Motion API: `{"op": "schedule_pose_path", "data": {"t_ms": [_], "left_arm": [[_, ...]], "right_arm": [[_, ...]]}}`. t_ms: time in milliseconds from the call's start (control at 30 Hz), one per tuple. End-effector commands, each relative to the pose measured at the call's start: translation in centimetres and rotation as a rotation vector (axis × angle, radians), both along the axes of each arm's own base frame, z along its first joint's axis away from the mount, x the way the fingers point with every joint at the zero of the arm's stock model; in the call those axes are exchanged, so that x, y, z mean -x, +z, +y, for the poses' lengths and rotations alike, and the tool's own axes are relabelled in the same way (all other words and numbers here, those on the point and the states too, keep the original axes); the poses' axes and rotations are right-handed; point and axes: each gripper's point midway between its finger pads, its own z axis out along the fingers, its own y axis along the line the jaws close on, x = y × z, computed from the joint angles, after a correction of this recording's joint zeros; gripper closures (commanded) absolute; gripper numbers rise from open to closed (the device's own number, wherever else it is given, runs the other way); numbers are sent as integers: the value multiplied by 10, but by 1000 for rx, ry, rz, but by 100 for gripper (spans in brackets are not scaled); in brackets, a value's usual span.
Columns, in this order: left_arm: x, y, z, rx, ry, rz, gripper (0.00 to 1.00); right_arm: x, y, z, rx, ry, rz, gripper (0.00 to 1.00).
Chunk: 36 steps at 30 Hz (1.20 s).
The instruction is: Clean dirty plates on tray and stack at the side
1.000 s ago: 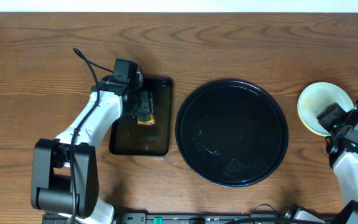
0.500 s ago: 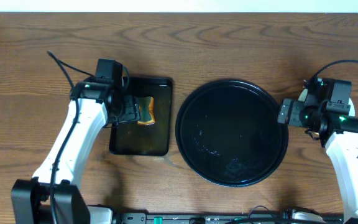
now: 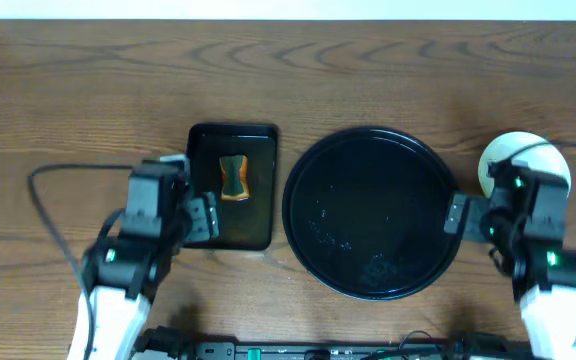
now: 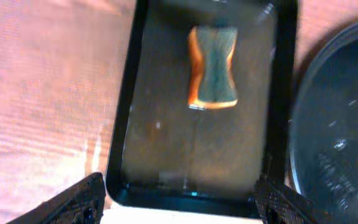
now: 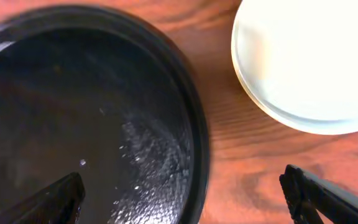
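The large round black tray lies mid-table with nothing on it; its rim shows in the right wrist view and the left wrist view. The plates sit stacked on the table right of the tray, partly hidden by the right arm; they look clean and pale in the right wrist view. My left gripper is open and empty over the near end of the rectangular tray. My right gripper is open and empty over the round tray's right rim.
A small rectangular black tray stands left of the round tray and holds an orange-edged sponge, also in the left wrist view. Bare wooden table surrounds everything.
Both arms have drawn back toward the near edge. The left gripper left the sponge lying in the rectangular tray. The right gripper moved off the plate stack.
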Motion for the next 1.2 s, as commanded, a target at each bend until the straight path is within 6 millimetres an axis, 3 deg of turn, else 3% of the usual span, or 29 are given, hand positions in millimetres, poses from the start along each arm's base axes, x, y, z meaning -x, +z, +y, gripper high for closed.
{"op": "schedule_pose_path", "data": {"t_ms": [0, 200, 600, 833, 1033, 1167], "left_arm": [[12, 7, 3, 13, 8, -99, 22], [15, 17, 3, 21, 8, -145, 22], [14, 10, 3, 16, 8, -116, 22], [13, 7, 3, 13, 8, -101, 22], [13, 5, 3, 12, 8, -93, 22], [13, 5, 3, 12, 8, -93, 22]], "right_arm": [[16, 17, 2, 29, 4, -142, 1], [34, 24, 4, 35, 4, -197, 1], [56, 4, 6, 23, 5, -81, 1], [60, 1, 6, 20, 5, -59, 1], [67, -4, -6, 93, -19, -24, 1], [71, 3, -5, 98, -21, -77, 1]]}}
